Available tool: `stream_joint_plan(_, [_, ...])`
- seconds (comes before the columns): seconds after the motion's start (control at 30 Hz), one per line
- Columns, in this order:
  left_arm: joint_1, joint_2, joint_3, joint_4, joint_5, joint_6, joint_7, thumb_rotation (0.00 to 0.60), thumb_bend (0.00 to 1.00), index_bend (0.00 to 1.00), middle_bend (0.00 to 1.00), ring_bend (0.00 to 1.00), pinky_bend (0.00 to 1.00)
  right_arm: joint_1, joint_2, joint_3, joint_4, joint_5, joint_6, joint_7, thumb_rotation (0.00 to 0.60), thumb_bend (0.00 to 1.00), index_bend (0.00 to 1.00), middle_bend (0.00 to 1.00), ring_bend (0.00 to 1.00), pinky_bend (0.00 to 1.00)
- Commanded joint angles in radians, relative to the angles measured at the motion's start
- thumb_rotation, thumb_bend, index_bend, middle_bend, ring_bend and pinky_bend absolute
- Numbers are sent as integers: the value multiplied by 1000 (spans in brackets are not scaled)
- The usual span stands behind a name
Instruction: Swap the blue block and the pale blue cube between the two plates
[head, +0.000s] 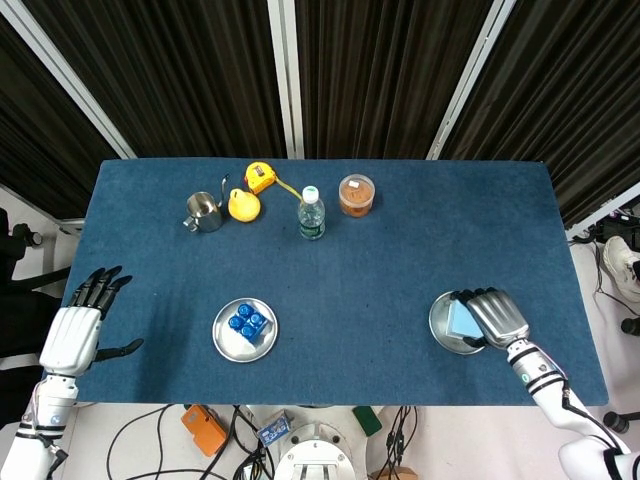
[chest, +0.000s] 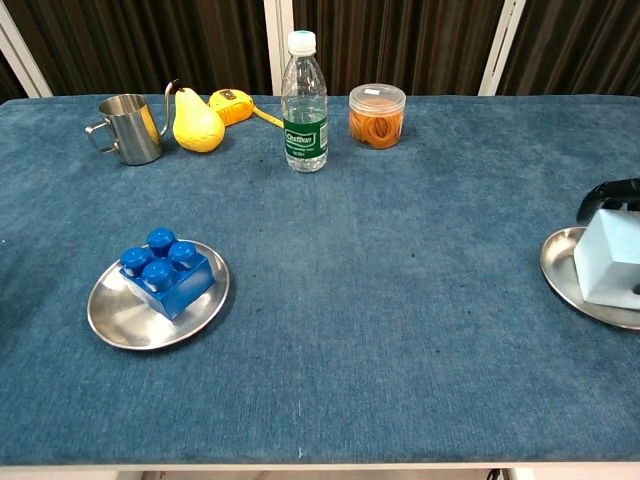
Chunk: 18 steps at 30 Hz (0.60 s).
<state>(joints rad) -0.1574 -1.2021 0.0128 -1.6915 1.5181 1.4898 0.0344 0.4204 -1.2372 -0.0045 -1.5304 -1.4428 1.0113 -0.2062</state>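
The blue block (head: 246, 322) (chest: 165, 272) lies on the left metal plate (head: 222, 338) (chest: 108, 322). At the table's right, the pale blue cube (head: 461, 319) (chest: 611, 259) sits on or just above the right plate (head: 441, 326) (chest: 559, 271). My right hand (head: 498, 314) lies over the cube and grips it, and its dark fingertips (chest: 606, 193) show above the cube at the edge of the chest view. My left hand (head: 74, 330) hovers off the table's left edge with fingers spread, holding nothing; only the head view shows it.
Along the back stand a metal cup (head: 204, 211) (chest: 129, 128), a yellow pear (head: 243, 205) (chest: 197, 121), a yellow tape measure (head: 260, 177) (chest: 232, 103), a water bottle (head: 311, 213) (chest: 305, 102) and an orange-filled jar (head: 356, 194) (chest: 377, 116).
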Motion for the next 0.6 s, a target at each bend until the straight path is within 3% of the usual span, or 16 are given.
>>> stream_joint_plan(0.03, [4, 3, 0, 2, 5, 2, -7, 600, 0, 137, 48, 0, 150, -28, 30, -22, -26, -27, 43, 2, 600, 265, 0, 25, 34, 219])
stream_joint_plan(0.23, [37, 29, 19, -3, 27, 31, -50, 600, 1, 137, 19, 0, 150, -141, 122, -66, -105, -137, 267, 44, 600, 201, 0, 0, 0, 79])
stream_joint_plan(0.37, [99, 73, 65, -24, 7, 57, 18, 600, 10, 137, 0, 0, 116, -304, 150, -90, -147, -155, 516, -89, 600, 200, 0, 0, 0, 0])
stream_joint_plan(0.47, [169, 25, 76, 52, 34, 165, 56, 600, 19, 119, 0, 0, 60, -414, 102, -106, -100, -175, 671, -96, 600, 199, 0, 0, 0, 0])
stream_joint_plan(0.53, [211, -26, 87, 124, 52, 216, 16, 600, 25, 114, 0, 0, 53, -458, 75, -117, -51, -176, 712, -24, 600, 199, 0, 0, 0, 0])
stream_joint_plan(0.6, [227, -32, 112, 141, 57, 200, -37, 600, 27, 115, 0, 0, 47, -470, 73, -122, -17, -195, 723, -15, 600, 199, 0, 0, 0, 0])
